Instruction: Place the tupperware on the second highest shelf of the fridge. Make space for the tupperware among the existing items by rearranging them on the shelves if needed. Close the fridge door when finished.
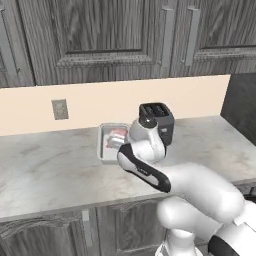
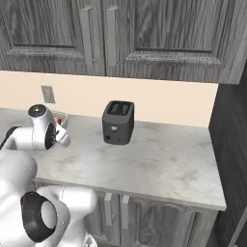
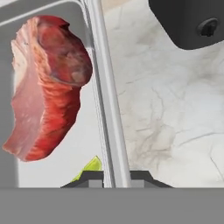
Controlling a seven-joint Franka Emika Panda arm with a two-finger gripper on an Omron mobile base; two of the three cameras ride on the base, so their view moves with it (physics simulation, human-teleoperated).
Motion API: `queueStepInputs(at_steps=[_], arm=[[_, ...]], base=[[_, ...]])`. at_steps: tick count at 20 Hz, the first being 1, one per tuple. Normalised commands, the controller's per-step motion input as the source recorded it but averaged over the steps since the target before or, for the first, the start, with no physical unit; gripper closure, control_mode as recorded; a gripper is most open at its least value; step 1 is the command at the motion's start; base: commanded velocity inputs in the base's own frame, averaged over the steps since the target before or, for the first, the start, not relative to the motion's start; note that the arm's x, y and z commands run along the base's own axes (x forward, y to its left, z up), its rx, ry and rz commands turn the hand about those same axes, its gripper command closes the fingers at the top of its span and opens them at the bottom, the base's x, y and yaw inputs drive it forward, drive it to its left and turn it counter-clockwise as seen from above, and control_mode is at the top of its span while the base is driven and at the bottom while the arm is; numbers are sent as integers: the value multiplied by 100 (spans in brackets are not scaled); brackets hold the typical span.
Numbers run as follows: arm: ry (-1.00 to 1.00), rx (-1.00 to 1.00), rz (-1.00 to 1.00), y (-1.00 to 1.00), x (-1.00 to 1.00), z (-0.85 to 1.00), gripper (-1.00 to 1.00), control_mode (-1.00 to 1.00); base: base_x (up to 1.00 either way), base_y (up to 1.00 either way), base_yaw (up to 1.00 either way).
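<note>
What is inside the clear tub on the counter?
Inside the tub lies a piece of red and pink raw meat, and a small yellow-green bit near the claw. The arm covers part of the tub in the base views, so the rest stays hidden.

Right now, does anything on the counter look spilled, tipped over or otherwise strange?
Nothing stands out. The tupperware sits flat on the counter, with the meat inside and nothing spilled. The toaster stands upright beside it. The gripper straddles the tub's wall.

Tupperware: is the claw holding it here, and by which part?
The claw straddles the tupperware side wall, one finger each side; it is clamped.
</note>
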Motion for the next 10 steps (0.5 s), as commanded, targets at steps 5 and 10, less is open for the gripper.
queueStepInputs(at_steps=[5,10], arm=[[-12,2,-2,-86,-88,100,100,-100],[0,0,-3,-99,-74,100,100,-100]], base=[[0,0,0],[0,0,0]])
